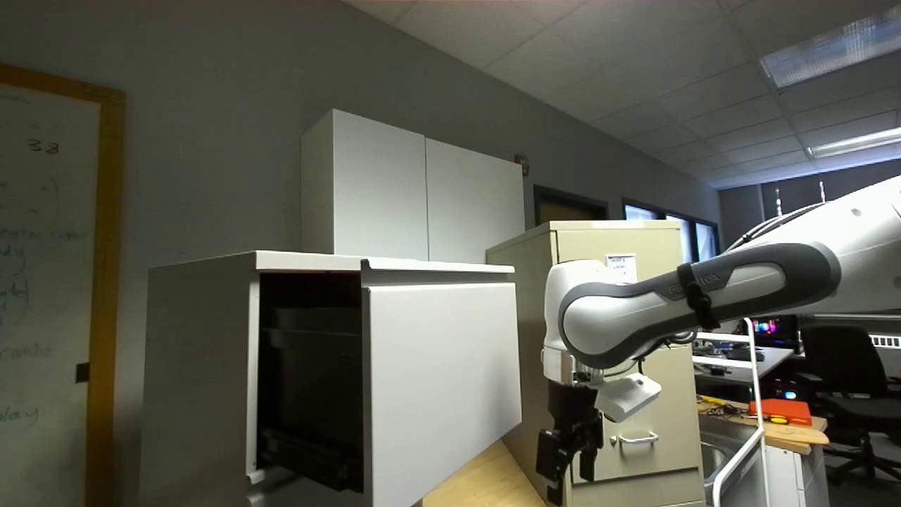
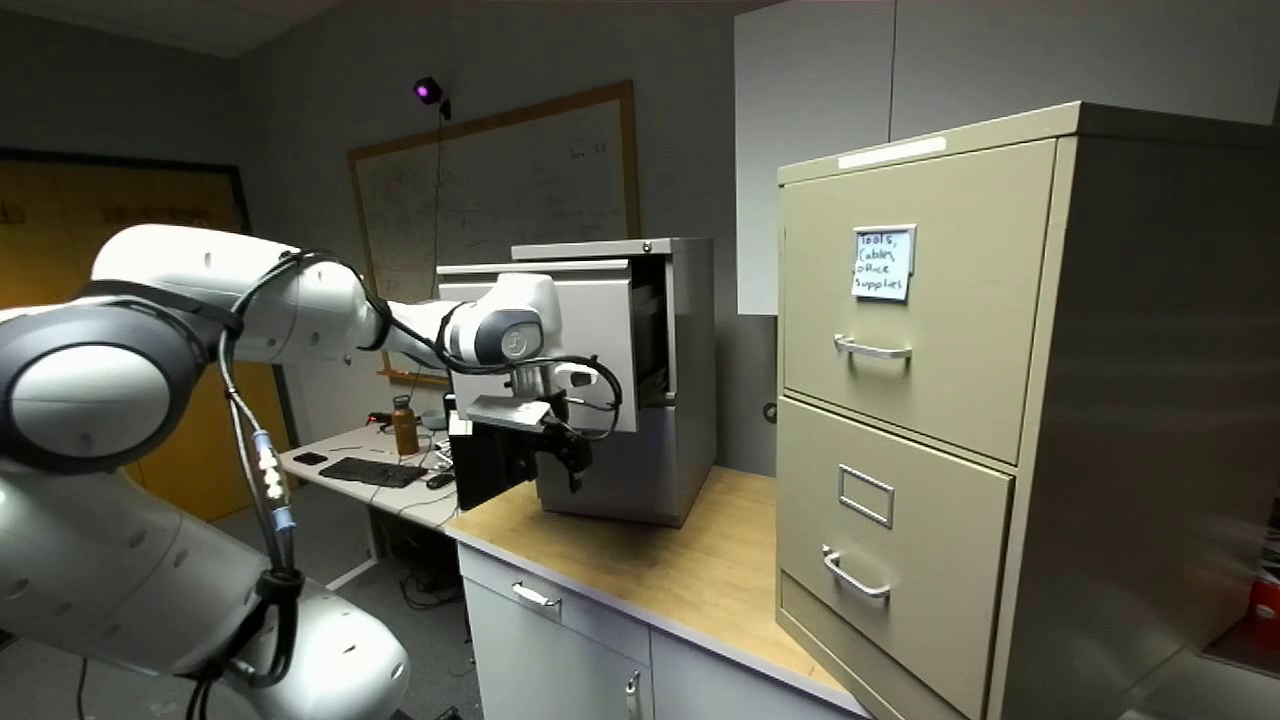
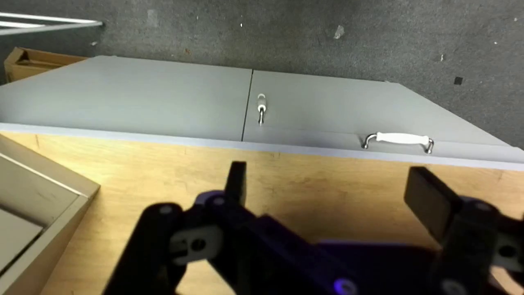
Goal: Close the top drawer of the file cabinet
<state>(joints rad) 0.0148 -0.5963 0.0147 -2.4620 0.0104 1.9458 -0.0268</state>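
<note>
Gripper (image 2: 548, 475) held clear of top drawer (image 2: 595, 310), fingers (image 3: 428, 200) spread wide; top drawer seen pulled out of grey cabinet (image 2: 692, 350), stood on wooden counter (image 2: 730, 520); cupboard (image 2: 810, 160) mounted behind; beige cabinet (image 2: 960, 380) set at far right in exterior view

In an exterior view the robot arm (image 2: 325, 320) ran off the left edge and hid part of the front of the top drawer (image 2: 598, 318). In both exterior views the drawer's inside could not be made out. In an exterior view the bottom edge cut off the foot of the white cabinet (image 1: 197, 366), and the left edge cut the whiteboard (image 1: 49, 303), whose writing was mostly too faint to read. In the wrist view the black gripper (image 3: 327, 174) was cut by the bottom edge, its 2 fingers (image 3: 432, 200) blurred, and the left edge cut the beige cabinet (image 3: 45, 205).
</note>
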